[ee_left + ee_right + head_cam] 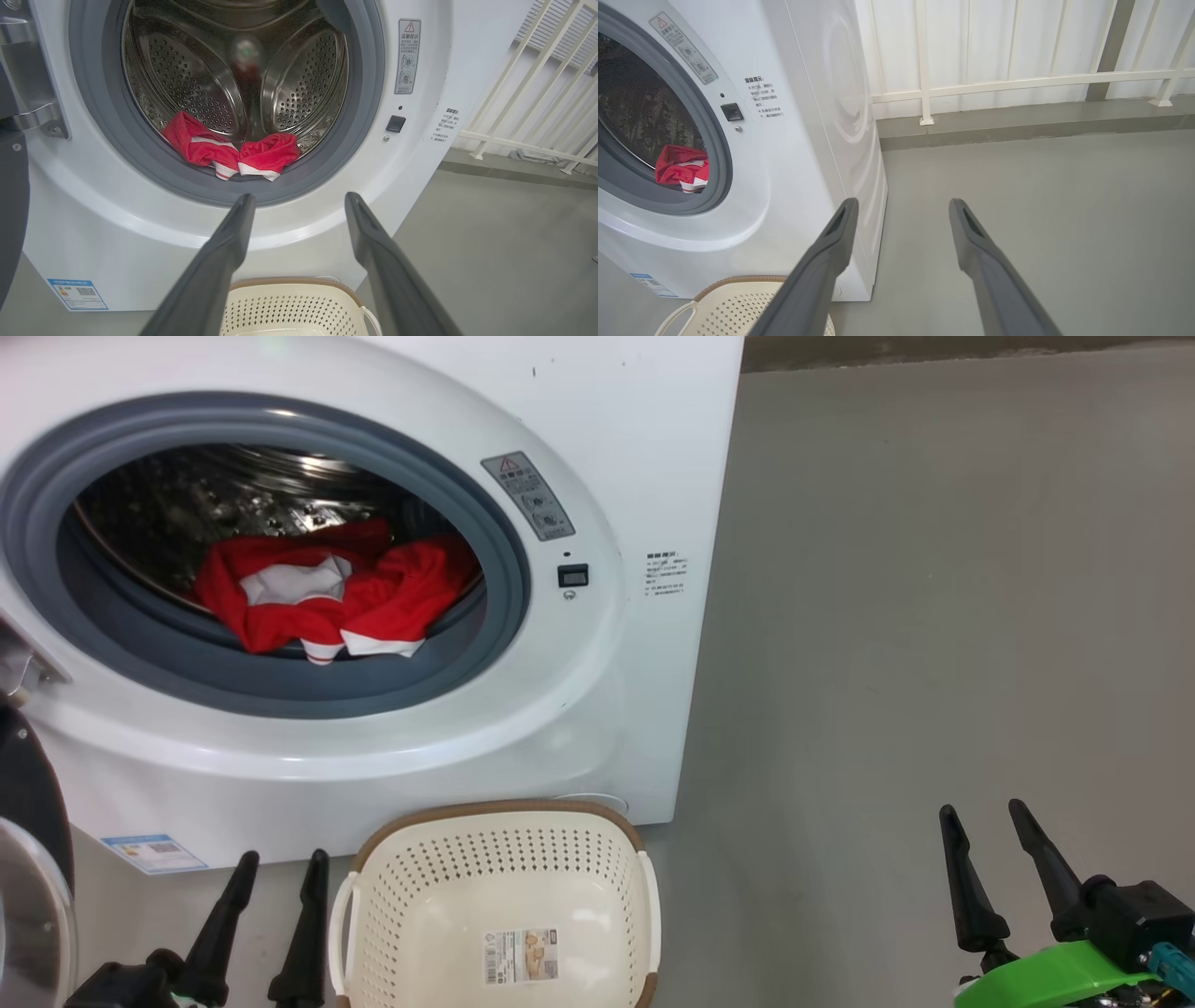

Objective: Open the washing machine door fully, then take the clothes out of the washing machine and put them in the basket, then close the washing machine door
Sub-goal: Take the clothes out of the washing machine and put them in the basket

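Observation:
The white washing machine (616, 448) stands open, its grey ring around the steel drum. The clothes (327, 588), red with white patches, lie at the drum's front lip, also in the left wrist view (233, 151) and the right wrist view (682, 168). The washing machine door (28, 859) is swung out at the far left, only its black rim and glass edge showing. The cream basket (499, 905) sits on the floor before the machine. My left gripper (285, 863) is open beside the basket's left. My right gripper (985, 817) is open, far right over bare floor.
Grey floor (934, 616) stretches to the right of the machine. A white railing (1017, 84) on a low kerb runs behind it. A door hinge bracket (32, 116) sits on the machine's left front.

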{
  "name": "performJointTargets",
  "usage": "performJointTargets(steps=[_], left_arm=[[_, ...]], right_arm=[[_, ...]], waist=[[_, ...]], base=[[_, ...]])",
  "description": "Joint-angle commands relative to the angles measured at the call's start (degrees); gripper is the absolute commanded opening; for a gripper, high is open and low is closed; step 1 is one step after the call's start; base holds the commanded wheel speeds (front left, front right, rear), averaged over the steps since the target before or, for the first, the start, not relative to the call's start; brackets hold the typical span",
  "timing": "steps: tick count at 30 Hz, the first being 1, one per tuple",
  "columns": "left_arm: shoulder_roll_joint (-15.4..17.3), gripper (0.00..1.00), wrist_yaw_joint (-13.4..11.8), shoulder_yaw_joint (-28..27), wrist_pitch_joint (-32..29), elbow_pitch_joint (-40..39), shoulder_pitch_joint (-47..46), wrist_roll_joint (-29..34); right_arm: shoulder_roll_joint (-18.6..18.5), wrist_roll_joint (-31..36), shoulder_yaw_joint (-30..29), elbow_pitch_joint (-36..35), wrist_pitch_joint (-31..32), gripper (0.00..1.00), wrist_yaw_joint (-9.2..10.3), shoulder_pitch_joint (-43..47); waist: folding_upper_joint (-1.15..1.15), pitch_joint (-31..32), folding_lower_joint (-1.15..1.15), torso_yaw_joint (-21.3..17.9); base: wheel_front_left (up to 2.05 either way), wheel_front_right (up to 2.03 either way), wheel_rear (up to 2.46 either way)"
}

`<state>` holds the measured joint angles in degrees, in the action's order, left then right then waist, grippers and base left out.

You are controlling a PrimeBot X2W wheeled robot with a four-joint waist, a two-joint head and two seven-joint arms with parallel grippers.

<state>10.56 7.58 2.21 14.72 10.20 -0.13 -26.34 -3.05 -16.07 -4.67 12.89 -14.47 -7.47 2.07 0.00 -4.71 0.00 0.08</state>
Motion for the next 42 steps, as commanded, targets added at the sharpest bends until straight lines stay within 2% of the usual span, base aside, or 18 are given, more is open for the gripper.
performJointTargets(steps=[1, 13, 18, 27, 42], left_arm=[[0.76, 1.00, -0.09, -2.09, 0.28, -1.31, -1.70, 0.49], [0.77, 1.00, -0.09, -2.24, 0.28, 0.95, -2.25, 0.40], [1.26, 1.00, -0.09, -1.15, 0.28, 3.74, -5.62, 0.86], [3.02, 1.00, -0.09, 1.22, 0.28, 13.28, -19.86, 1.64], [10.44, 1.00, -0.09, 5.59, 0.28, 29.75, -43.50, 0.43]], right_arm=[[-0.39, 0.61, 1.53, -1.44, -0.52, 1.00, -0.02, -1.76], [-0.36, 0.68, 1.71, -1.30, -0.52, 1.00, -0.02, -2.49], [-0.28, 0.80, 2.11, -1.51, -0.52, 1.00, -0.02, -3.58], [0.02, 1.15, 3.44, -2.00, -0.52, 1.00, -0.02, -7.00], [0.16, -0.70, 5.59, -3.27, -0.52, 1.00, -0.02, -12.43]], waist=[[0.00, -0.18, 0.00, 0.11], [0.00, -1.37, 0.00, -0.05], [0.00, -3.53, 0.00, -0.51], [0.00, -10.31, 0.00, -2.98], [0.00, -21.06, 0.00, -8.98]], base=[[0.45, -0.45, 0.00], [0.05, -0.05, 0.00], [0.00, 0.00, 0.00], [0.00, 0.00, 0.00], [0.00, 0.00, 0.00]])
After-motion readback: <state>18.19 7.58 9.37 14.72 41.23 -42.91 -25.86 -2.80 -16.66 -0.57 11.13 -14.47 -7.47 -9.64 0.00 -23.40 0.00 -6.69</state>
